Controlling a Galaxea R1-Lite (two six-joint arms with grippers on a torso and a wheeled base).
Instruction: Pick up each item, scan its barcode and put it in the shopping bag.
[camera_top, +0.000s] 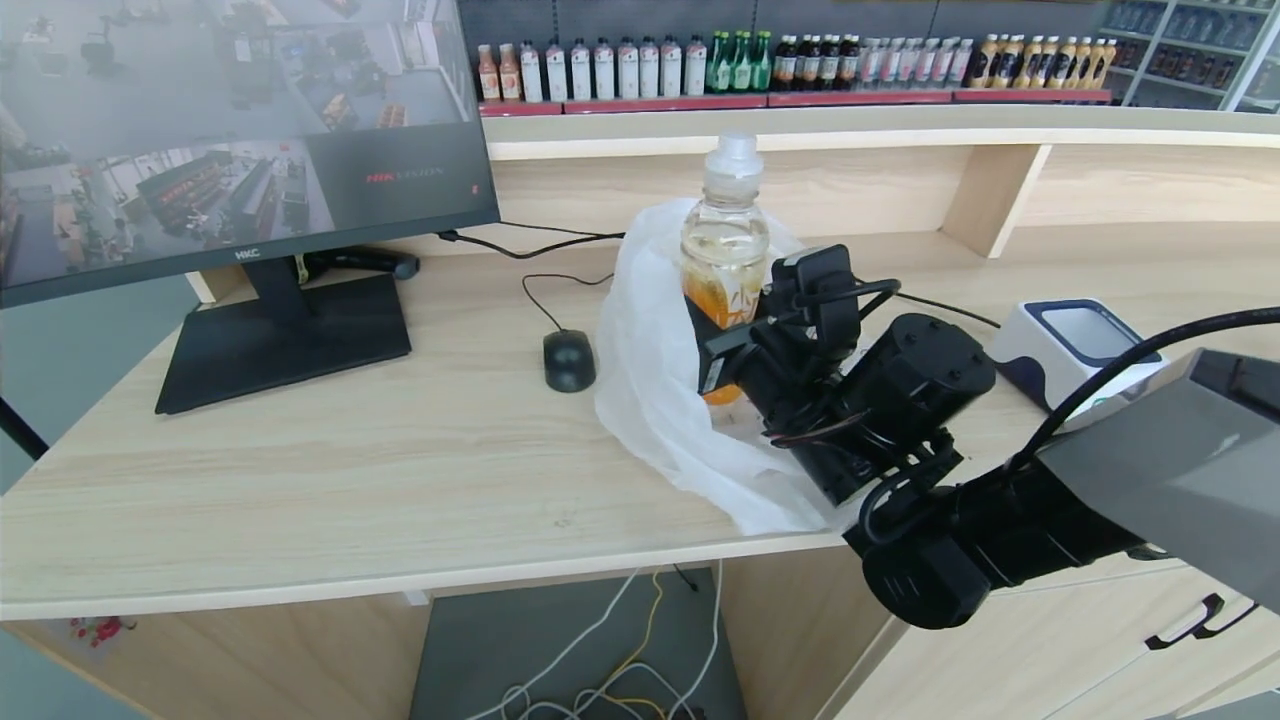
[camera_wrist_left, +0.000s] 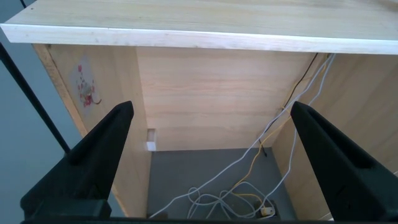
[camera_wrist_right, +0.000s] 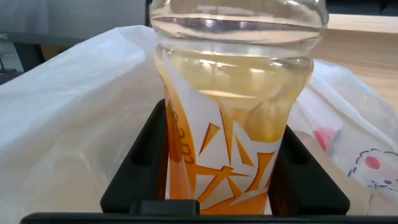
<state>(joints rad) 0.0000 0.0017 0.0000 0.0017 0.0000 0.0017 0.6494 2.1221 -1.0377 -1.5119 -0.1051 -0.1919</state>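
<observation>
A clear bottle (camera_top: 725, 240) of pale drink with an orange label and white cap stands upright over the white shopping bag (camera_top: 650, 380) on the counter. My right gripper (camera_top: 735, 335) is shut on the bottle (camera_wrist_right: 233, 130) at its labelled lower part, with a black finger on each side. The bottle's base shows just below the fingers, in front of the bag. A white barcode scanner (camera_top: 1075, 345) with a dark window sits on the counter to the right. My left gripper (camera_wrist_left: 211, 162) is held open in front of the counter, above the level of its top, nothing between its fingers.
A monitor (camera_top: 230, 130) on a black stand fills the counter's left side, with a black mouse (camera_top: 568, 360) and its cable beside the bag. A raised wooden shelf (camera_top: 900, 150) runs behind. Loose cables (camera_wrist_left: 249, 180) lie under the counter.
</observation>
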